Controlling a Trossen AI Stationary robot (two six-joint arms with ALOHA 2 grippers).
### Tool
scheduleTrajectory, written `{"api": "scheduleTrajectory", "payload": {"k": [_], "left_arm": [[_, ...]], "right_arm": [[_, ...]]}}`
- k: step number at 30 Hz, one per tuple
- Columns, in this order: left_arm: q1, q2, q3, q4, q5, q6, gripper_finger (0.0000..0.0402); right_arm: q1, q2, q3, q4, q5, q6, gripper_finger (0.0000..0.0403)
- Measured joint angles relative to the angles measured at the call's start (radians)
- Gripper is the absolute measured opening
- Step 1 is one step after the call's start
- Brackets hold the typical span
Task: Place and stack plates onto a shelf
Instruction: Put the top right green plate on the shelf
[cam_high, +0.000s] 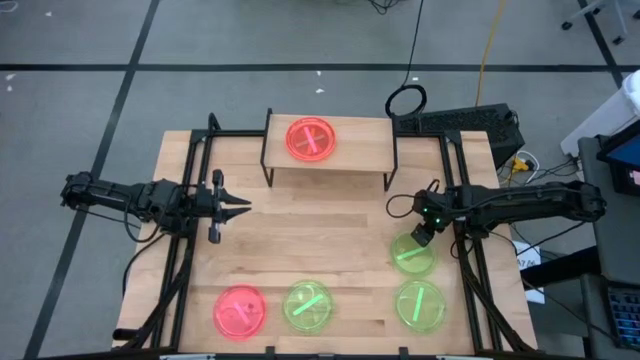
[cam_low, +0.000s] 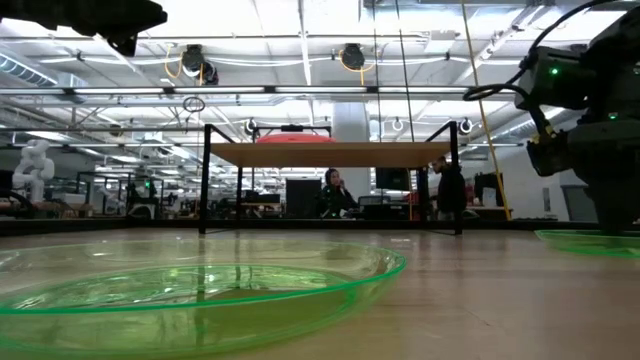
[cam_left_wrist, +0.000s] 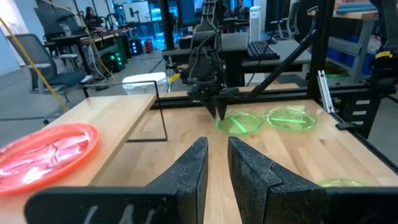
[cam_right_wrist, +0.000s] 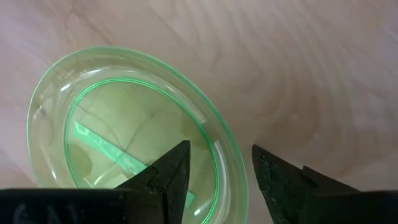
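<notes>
Right hand (cam_high: 421, 238): spread, fingers astride rim of green plate (cam_high: 412, 253), right-centre of frame.
Left hand (cam_high: 243, 206): nearly closed, empty, centre-left, well apart from plates.
Shelf (cam_high: 360, 145): top centre, w/ pink plate (cam_high: 311, 139).

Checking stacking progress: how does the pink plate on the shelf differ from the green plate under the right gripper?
The pink plate lies on the shelf with no gripper near; the green plate lies on the tabletop, its rim between the open fingers of the right gripper. Both are round, translucent and flat.
</notes>
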Motion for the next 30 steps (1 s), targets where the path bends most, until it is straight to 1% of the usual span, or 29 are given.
{"api": "scheduleTrajectory", "payload": {"k": [3,7,10,17,22,27,30], "left_arm": [[0.000,0.000,0.000,-0.003,0.000,-0.001,0.0070],[0.000,0.000,0.000,-0.003,0.000,-0.002,0.0070],[0.000,0.000,0.000,-0.003,0.000,-0.006,0.0070],[0.000,0.000,0.000,-0.002,0.000,-0.007,0.0070],[0.000,0.000,0.000,-0.002,0.000,-0.006,0.0070],[0.000,0.000,0.000,-0.001,0.000,-0.003,0.0070],[0.000,0.000,0.000,-0.001,0.000,-0.008,0.0070]], "right_arm": [[0.000,-0.007,-0.001,0.002,0.003,0.000,0.0149],[0.000,-0.007,-0.002,0.018,0.008,0.016,0.0121],[0.000,-0.007,-0.004,0.033,0.008,0.026,0.0092],[0.000,-0.006,-0.005,0.055,0.003,0.034,0.0010],[0.000,-0.006,-0.005,0.092,0.001,0.052,0.0006],[0.000,-0.007,-0.005,0.196,-0.001,0.074,0.0001],[0.000,-0.013,-0.005,0.287,-0.031,0.092,0.0000]]}}
